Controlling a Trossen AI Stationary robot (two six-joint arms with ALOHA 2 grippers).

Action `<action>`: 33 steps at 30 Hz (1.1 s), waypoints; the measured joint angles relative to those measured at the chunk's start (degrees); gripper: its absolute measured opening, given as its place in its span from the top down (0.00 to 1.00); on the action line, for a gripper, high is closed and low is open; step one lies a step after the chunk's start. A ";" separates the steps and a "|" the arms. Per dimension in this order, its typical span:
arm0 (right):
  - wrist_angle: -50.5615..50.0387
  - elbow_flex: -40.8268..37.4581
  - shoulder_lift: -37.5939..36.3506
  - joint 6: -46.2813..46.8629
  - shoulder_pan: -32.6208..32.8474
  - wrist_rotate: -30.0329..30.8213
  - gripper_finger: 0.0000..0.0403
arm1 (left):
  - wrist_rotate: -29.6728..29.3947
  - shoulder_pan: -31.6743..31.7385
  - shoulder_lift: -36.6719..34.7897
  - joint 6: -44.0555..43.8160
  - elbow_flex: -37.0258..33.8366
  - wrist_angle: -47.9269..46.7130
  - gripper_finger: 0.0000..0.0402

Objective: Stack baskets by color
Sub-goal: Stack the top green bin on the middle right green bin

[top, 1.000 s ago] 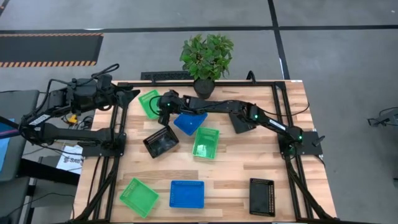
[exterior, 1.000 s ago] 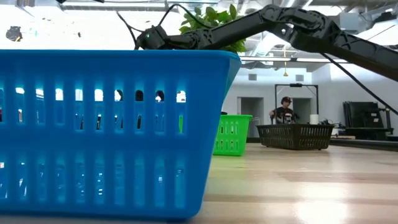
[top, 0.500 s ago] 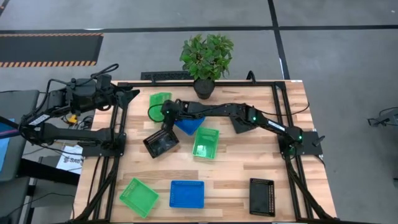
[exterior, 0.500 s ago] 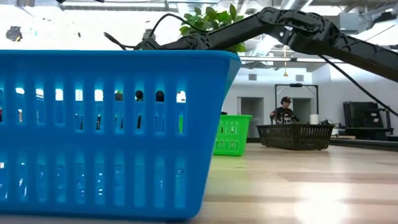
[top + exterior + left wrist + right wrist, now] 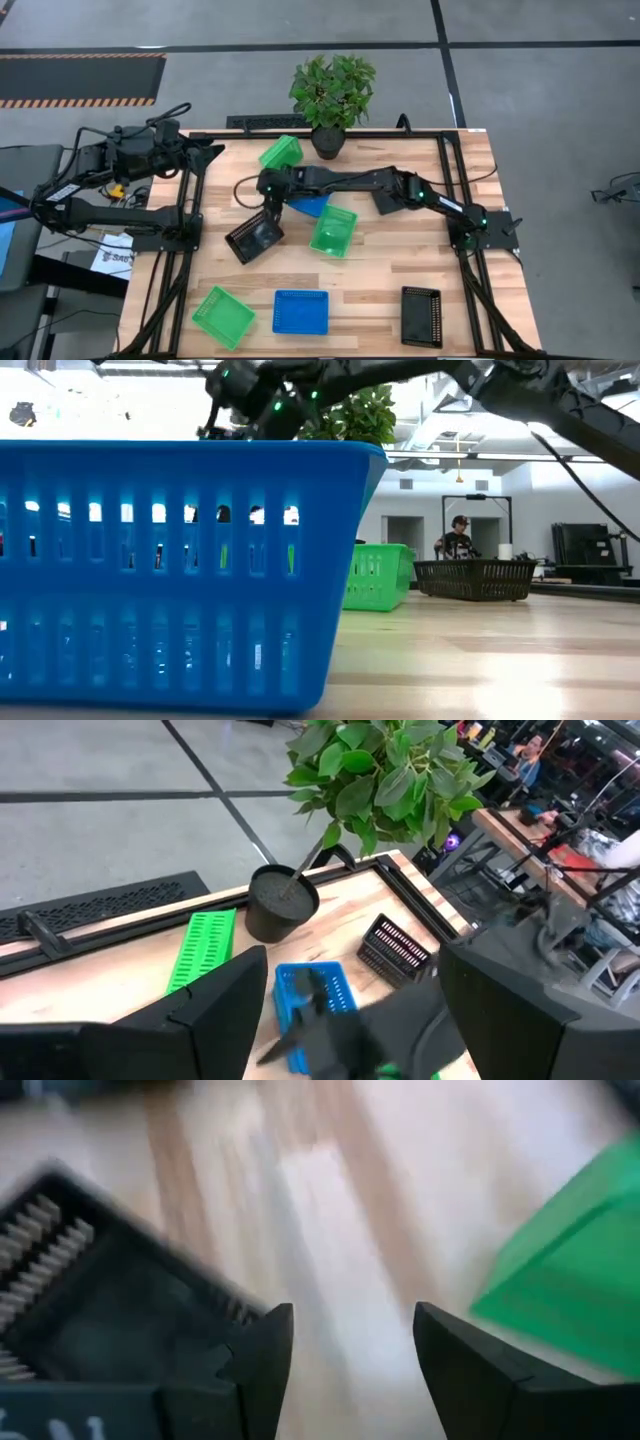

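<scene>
My right gripper (image 5: 265, 200) hangs open over the table's middle left. Bare wood shows between its fingers (image 5: 350, 1320). A black basket (image 5: 254, 236) lies just near of it, and a blue basket (image 5: 312, 207) lies under its arm. A green basket (image 5: 281, 152) stands tipped on one long wall by the plant pot, seen edge-up in the left wrist view (image 5: 205, 950). Another green basket (image 5: 333, 230) lies flat at mid-table, and a black basket (image 5: 388, 197) lies under the right arm. My left gripper (image 5: 345, 1020) waits open, raised at the table's far left corner. My right gripper's one finger (image 5: 255, 1360) stands in front of the black basket's rim (image 5: 60, 1230) in the right wrist view. I cannot tell whether it touches the basket. Nothing is between the fingers.
Along the near edge lie a green basket (image 5: 223, 316), a blue basket (image 5: 301, 312) and a black basket (image 5: 421, 315). A potted plant (image 5: 331, 95) stands at the far edge. A black frame runs along the table's sides. Bare wood lies right of centre.
My right gripper has drawn away from the far left toward the near edge and risen, tipping less steeply. The green basket it was at has slid along the far edge toward the plant and tipped onto its side. The black basket has shifted slightly nearer and turned.
</scene>
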 joint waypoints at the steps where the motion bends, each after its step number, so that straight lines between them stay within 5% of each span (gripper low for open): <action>1: 1.16 0.06 -0.27 -0.43 -0.41 0.93 0.43 | -0.01 0.00 0.01 0.07 0.00 -0.02 0.30; 13: 4.62 -1.32 0.20 4.40 -6.58 1.76 0.43 | -0.03 0.01 0.04 0.07 0.00 -0.15 0.30; 33: 9.84 -1.41 4.13 5.83 -6.73 0.17 0.43 | -0.62 -0.02 0.04 0.52 -0.02 -0.17 0.30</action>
